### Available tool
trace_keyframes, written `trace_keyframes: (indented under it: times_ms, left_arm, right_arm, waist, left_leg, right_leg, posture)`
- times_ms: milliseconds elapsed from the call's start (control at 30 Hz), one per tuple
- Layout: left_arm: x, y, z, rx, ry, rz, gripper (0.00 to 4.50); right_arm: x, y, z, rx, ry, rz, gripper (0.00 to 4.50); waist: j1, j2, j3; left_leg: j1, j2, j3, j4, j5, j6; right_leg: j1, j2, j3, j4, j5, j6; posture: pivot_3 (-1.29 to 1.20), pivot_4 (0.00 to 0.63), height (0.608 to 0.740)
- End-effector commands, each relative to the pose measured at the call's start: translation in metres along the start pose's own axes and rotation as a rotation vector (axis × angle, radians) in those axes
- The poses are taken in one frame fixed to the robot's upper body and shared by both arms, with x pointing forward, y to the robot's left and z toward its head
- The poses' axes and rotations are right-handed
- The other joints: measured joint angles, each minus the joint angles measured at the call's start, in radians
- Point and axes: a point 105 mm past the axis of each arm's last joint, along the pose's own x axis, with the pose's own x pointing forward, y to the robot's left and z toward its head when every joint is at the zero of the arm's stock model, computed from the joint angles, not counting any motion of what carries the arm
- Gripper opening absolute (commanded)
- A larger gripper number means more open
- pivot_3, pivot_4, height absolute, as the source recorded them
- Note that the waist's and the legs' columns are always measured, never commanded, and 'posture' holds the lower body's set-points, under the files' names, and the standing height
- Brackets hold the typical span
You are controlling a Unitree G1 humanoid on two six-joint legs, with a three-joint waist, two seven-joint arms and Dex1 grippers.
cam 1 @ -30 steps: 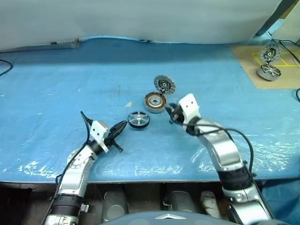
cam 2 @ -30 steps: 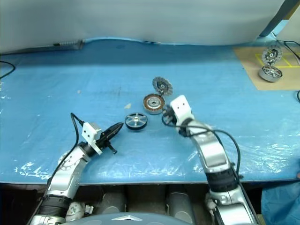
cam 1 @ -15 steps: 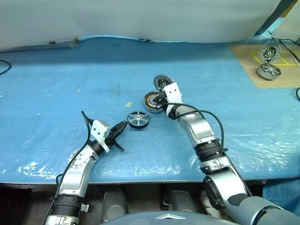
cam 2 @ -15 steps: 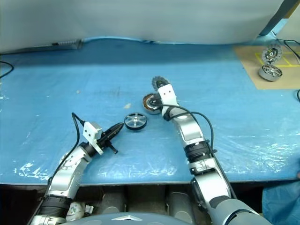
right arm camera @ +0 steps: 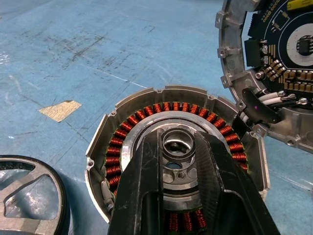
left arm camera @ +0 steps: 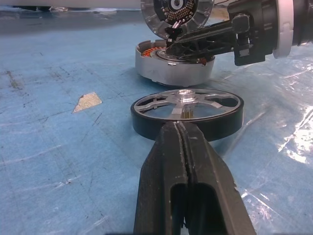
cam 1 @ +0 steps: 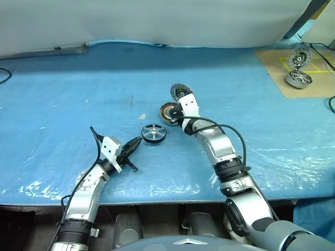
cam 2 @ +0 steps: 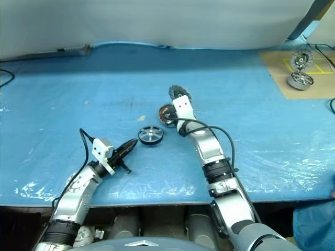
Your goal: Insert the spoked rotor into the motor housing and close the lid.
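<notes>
While the right pincer is hovering slightly parted over the motor housing hub, gripping nothing, the lid is standing open behind it. One spoked rotor is lying on the blue worktop, just ahead of the shut, empty left pincer. A second motor is sitting far right.

The spoked rotor was laid flat on the table, in front and to the left of the motor housing. The lid was stood tilted up behind the housing, apparently joined to its far edge. The right gripper was held over the housing's hub. The left gripper was placed just left of the rotor. A second motor assembly was set far right, on a board.
</notes>
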Motion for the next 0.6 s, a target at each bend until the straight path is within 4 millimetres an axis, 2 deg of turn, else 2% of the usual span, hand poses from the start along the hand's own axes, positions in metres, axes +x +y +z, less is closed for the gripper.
trace_keyframes:
  times_ms: [33,200,300,433,600]
  left_arm:
    - [-0.003,0.001,0.003,0.011,-0.026,0.002,0.00]
    - [-0.003,0.000,0.002,0.009,-0.025,0.002,0.00]
    - [-0.003,-0.001,0.002,0.007,-0.024,0.001,0.00]
    - [-0.003,0.000,0.002,0.007,-0.025,0.003,0.00]
    - [-0.003,0.001,0.002,0.007,-0.024,0.003,0.00]
  right_arm:
    - [-0.002,0.004,0.004,-0.006,-0.015,0.010,0.56]
    - [-0.002,0.001,0.001,-0.006,-0.004,-0.002,0.56]
    - [-0.004,0.003,0.003,-0.006,-0.010,0.013,1.58]
    - [-0.013,0.011,0.022,0.015,-0.077,0.060,2.94]
    - [-0.026,0.016,0.040,0.044,-0.122,0.092,2.94]
  waist:
    - [0.000,0.000,0.000]
    - [0.000,0.000,0.000]
    - [0.000,0.000,0.000]
    - [0.000,0.000,0.000]
    - [0.000,0.000,0.000]
  left_leg:
    - [0.000,0.000,0.000,0.000,0.000,0.000]
    - [0.000,0.000,0.000,0.000,0.000,0.000]
    - [0.000,0.000,0.000,0.000,0.000,0.000]
    - [0.000,0.000,0.000,0.000,0.000,0.000]
    - [0.000,0.000,0.000,0.000,0.000,0.000]
  right_leg:
    - [0.000,0.000,0.000,0.000,0.000,0.000]
    - [0.000,0.000,0.000,0.000,0.000,0.000]
    - [0.000,0.000,0.000,0.000,0.000,0.000]
    - [0.000,0.000,0.000,0.000,0.000,0.000]
    - [0.000,0.000,0.000,0.000,0.000,0.000]
  posture:
    - [0.00,0.150,0.740]
    - [0.00,0.150,0.740]
    - [0.00,0.150,0.740]
    - [0.00,0.150,0.740]
    - [0.00,0.150,0.740]
